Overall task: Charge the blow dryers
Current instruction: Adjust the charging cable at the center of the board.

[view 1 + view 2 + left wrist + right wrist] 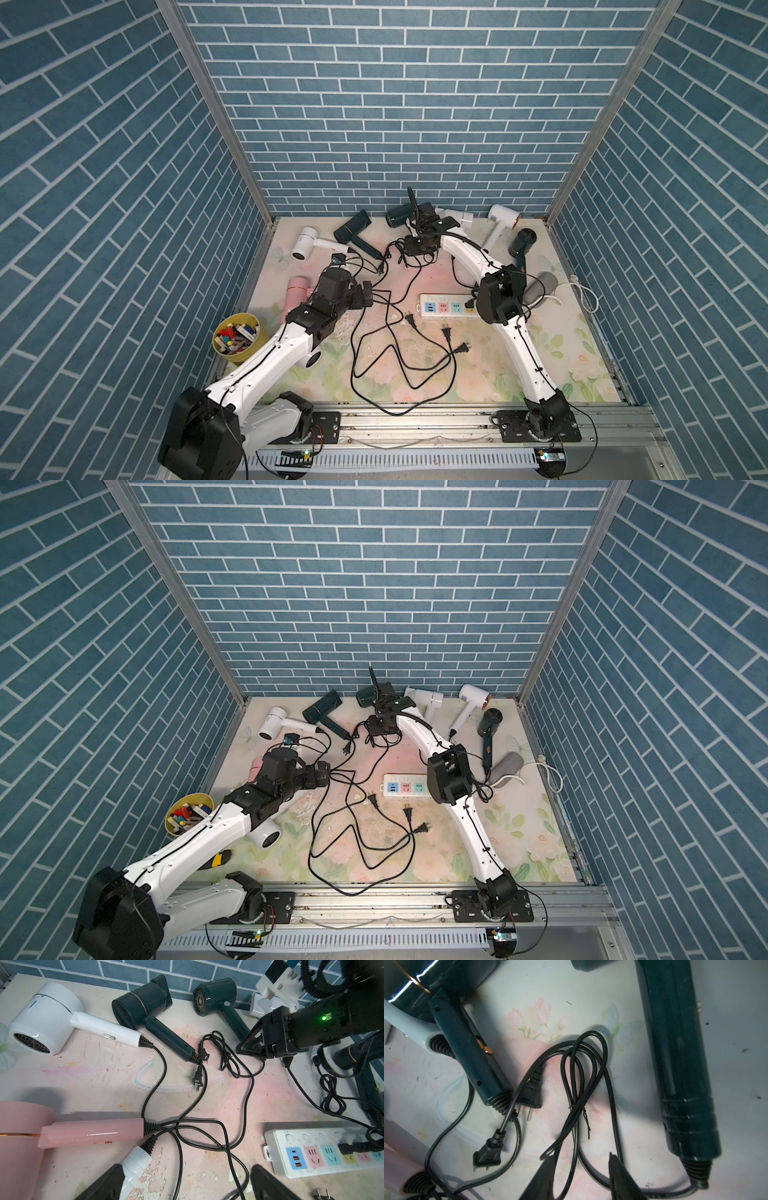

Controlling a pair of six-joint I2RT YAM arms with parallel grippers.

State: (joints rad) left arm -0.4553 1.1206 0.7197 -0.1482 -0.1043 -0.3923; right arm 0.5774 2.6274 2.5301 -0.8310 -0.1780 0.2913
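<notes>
My right gripper point(581, 1156) stands half open astride the tied cord point(576, 1109), dark dryer point(679, 1064) just beside. My left gripper point(187, 1165) gapes wide, empty.

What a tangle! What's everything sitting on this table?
dryers: eight, four white, three dark, one pink, mostly along the back, two by the left arm
cords: many, black, tangled mid-table
strip: one, white, centre right
cylinder: one, grey, beside the strip
cup: one, yellow, front left
arms: two, white and black
left tool: open, mid-table
right tool: open, astride a tied cord at the back
</notes>
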